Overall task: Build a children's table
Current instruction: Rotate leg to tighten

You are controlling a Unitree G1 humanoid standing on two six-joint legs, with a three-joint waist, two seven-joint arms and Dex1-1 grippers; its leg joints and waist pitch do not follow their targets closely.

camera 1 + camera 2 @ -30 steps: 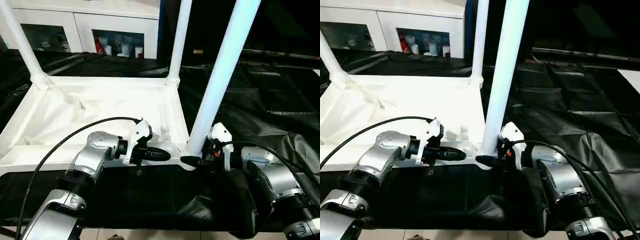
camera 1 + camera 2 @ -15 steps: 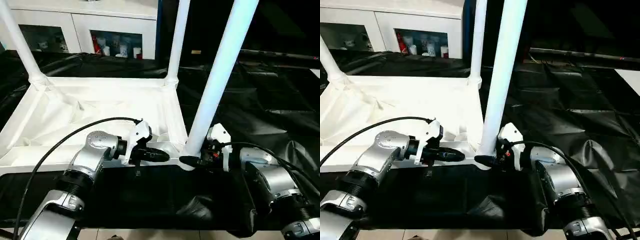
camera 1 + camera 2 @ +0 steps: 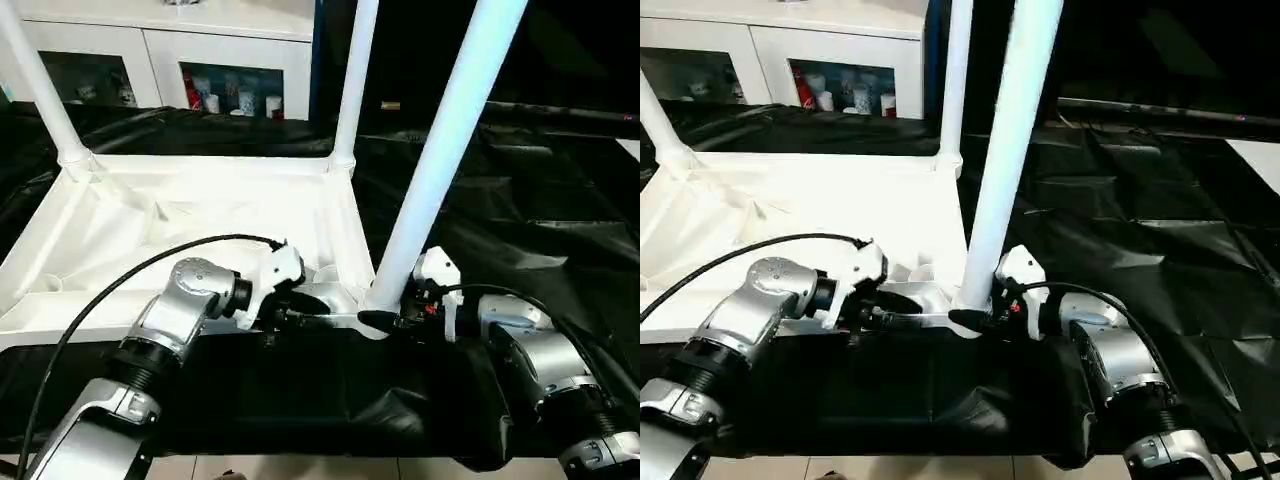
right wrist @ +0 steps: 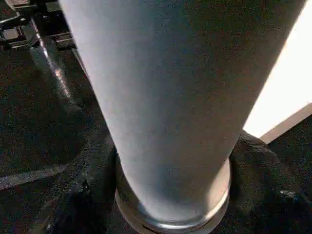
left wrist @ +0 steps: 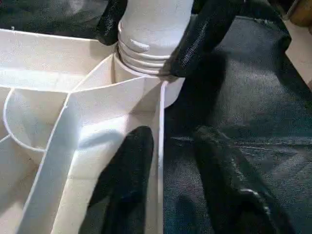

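Tabletop (image 3: pixel 190 215) and legs (image 3: pixel 440 170) white (nearest leg tinted pale blue), fingers (image 5: pixel 126 180) black, forearms (image 3: pixel 175 315) silver, table drape (image 3: pixel 520 200) black.

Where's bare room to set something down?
Open black cloth to the right of the near leg, and the tabletop's ribbed underside between the far legs. Crowded: near corner, where the right gripper clasps the leg base and the left gripper straddles the rim.
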